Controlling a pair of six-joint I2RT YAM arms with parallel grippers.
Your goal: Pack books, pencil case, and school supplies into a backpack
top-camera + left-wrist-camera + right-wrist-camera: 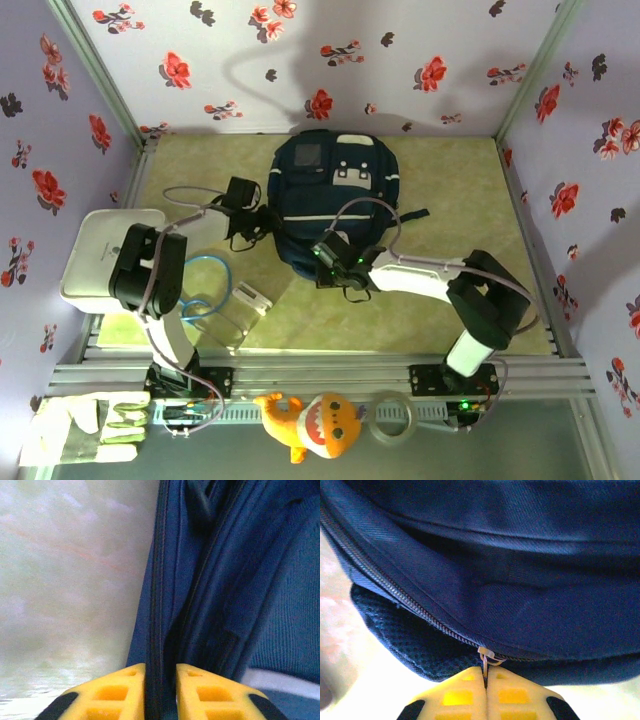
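- Right gripper (486, 680), jaws fully closed, pinches the small white zip pull (487, 656) at the near edge of the backpack (335, 190). The left gripper (160, 682) has its yellow pads a narrow slot apart around the bag's left zip edge. I cannot tell whether it pinches the edge or only straddles it.
- Step, as I judge it: working the main zip. Opening or closing, I cannot tell.
- Next move calls for drawing the pull along the zip line with the cloth held taut, easing round the curve.
- Table (450, 200): pale, mottled, smooth.
- Backpack: flat at mid-table toward the back, front pocket up. It is navy woven cloth with thin white trim and pale patches.
- Tray (90, 250): white, flat, round-cornered, well apart at the left.
- Mesh panel (395, 635): padded, just under the zip.
- Teeth (395, 586): fine, dark, meshed.
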